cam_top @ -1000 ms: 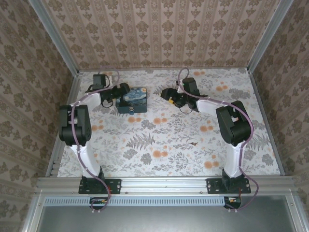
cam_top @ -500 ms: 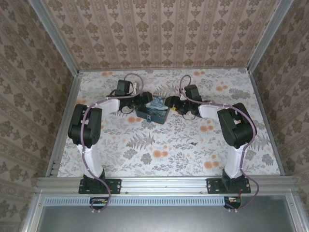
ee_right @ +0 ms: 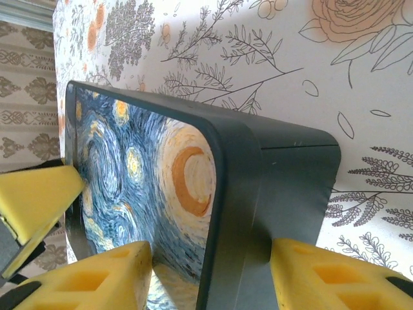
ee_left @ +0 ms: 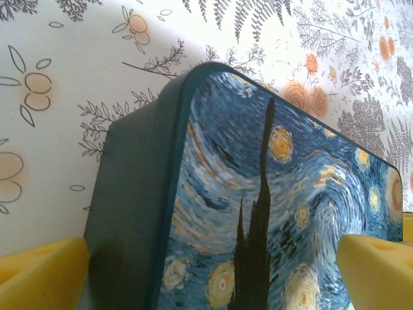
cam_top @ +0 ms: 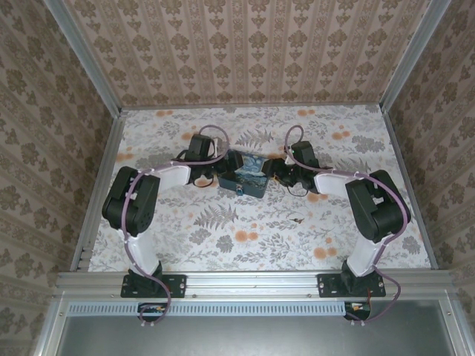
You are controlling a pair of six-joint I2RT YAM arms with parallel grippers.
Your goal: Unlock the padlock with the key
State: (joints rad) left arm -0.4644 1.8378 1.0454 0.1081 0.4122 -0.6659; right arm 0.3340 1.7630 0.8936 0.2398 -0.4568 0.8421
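The Starry-Night printed box point(cam_top: 247, 176) sits mid-table between both arms. A tiny padlock with a metallic glint point(cam_top: 239, 191) hangs at the box's near face. The key, a small dark sliver point(cam_top: 297, 219), lies on the cloth to the right, apart from both grippers. My left gripper point(cam_top: 223, 173) is open around the box's left end; its yellow fingers point(ee_left: 39, 271) flank the box point(ee_left: 258, 194). My right gripper point(cam_top: 274, 173) is shut on the box's right end, one finger point(ee_right: 97, 278) on the printed lid point(ee_right: 142, 168), the other against the dark side.
The floral cloth point(cam_top: 223, 237) covers the table, walled by patterned panels at the back and sides. A metal rail point(cam_top: 252, 282) runs along the near edge by the arm bases. Purple cables loop over both wrists.
The left gripper moved the box from the back left toward the middle. The right gripper came in from the right and closed on the box's right end.
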